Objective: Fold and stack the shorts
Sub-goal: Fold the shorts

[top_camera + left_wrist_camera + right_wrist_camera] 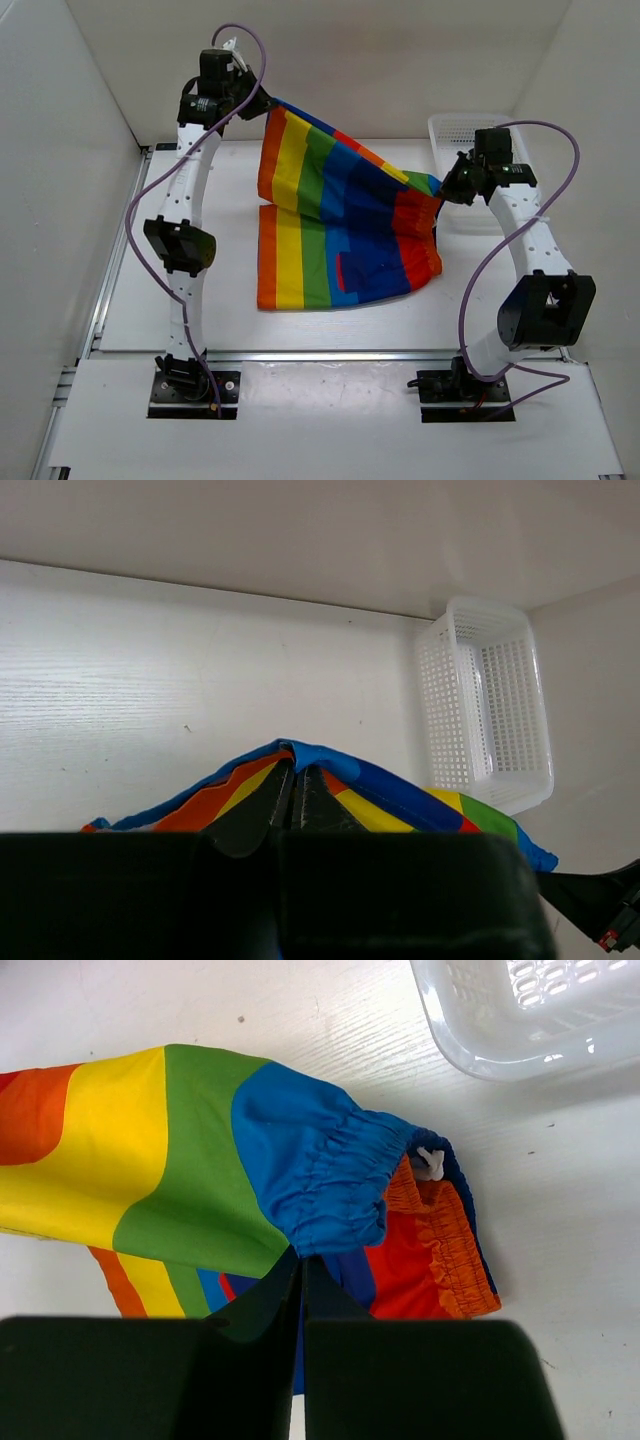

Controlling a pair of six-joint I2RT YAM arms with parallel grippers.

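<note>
The rainbow-striped shorts (330,215) hang stretched between both arms, their lower part resting on the table. My left gripper (262,103) is shut on the upper left corner of the cloth, held high near the back wall; in the left wrist view the shorts (390,790) drape over the closed left gripper (297,776). My right gripper (442,193) is shut on the blue elastic waistband at the right. The right wrist view shows the right gripper (302,1260) pinching the gathered waistband of the shorts (310,1160), with orange and red cloth beside it.
A white mesh basket (450,130) stands at the back right, behind the right arm; it also shows as the basket (487,700) and the basket (520,1010). White walls enclose the table on three sides.
</note>
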